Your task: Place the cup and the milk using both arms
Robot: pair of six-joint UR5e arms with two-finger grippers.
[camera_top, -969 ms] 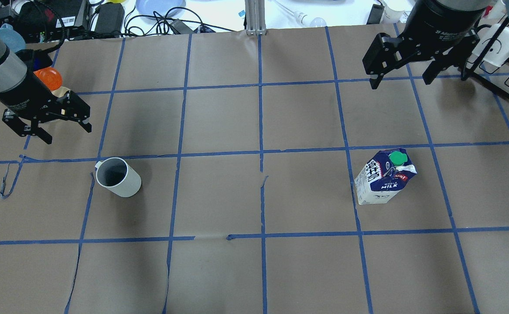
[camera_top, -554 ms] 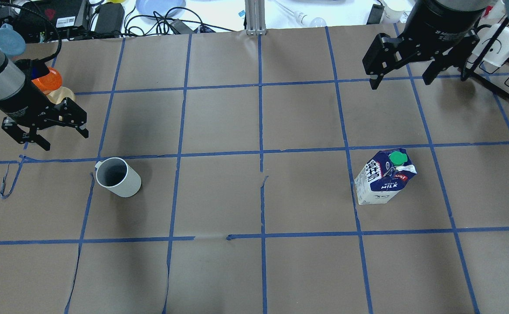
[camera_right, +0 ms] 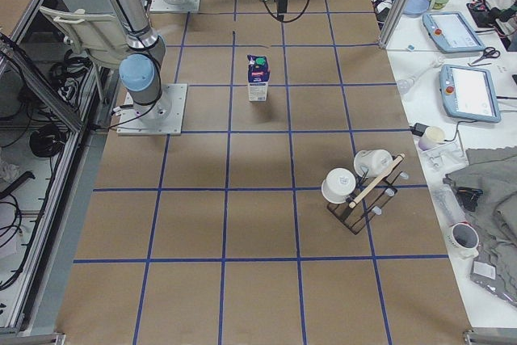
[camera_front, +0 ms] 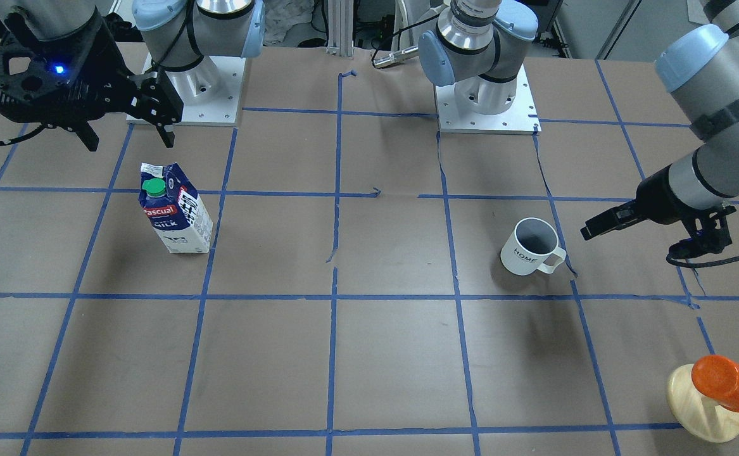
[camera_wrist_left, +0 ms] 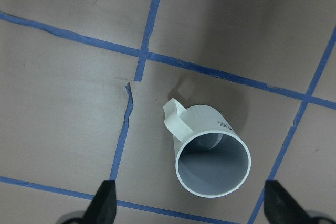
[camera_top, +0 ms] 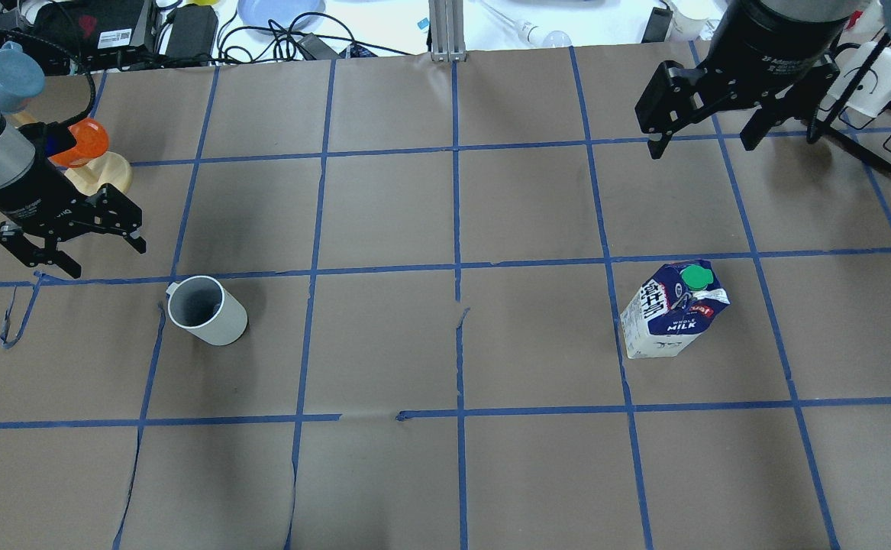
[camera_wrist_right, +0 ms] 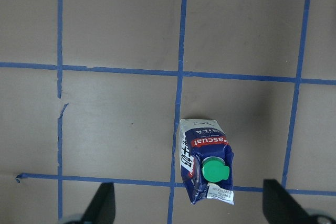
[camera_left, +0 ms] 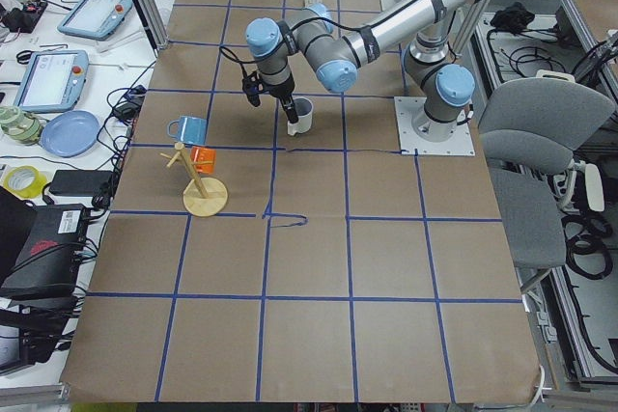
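The white cup (camera_top: 207,309) stands upright on the left of the table, handle towards the far left. It also shows in the front view (camera_front: 529,247) and the left wrist view (camera_wrist_left: 212,161). My left gripper (camera_top: 108,260) is open and empty, above the table, left of and beyond the cup. In the wrist view the left gripper (camera_wrist_left: 191,205) has the cup below and ahead of its two fingers. The milk carton (camera_top: 674,309) stands upright on the right, green cap up, and shows in the front view (camera_front: 176,215) and the right wrist view (camera_wrist_right: 206,161). My right gripper (camera_top: 699,149) is open, empty, high beyond the carton.
A wooden mug tree (camera_top: 98,172) with an orange and a blue mug stands just behind the left gripper. A black rack (camera_top: 873,84) with white cups stands at the far right. Cables and devices lie beyond the table's far edge.
My left gripper has moved left and nearer, towards the cup's row, and looks lower. The right gripper, cup and carton have stayed where they were.
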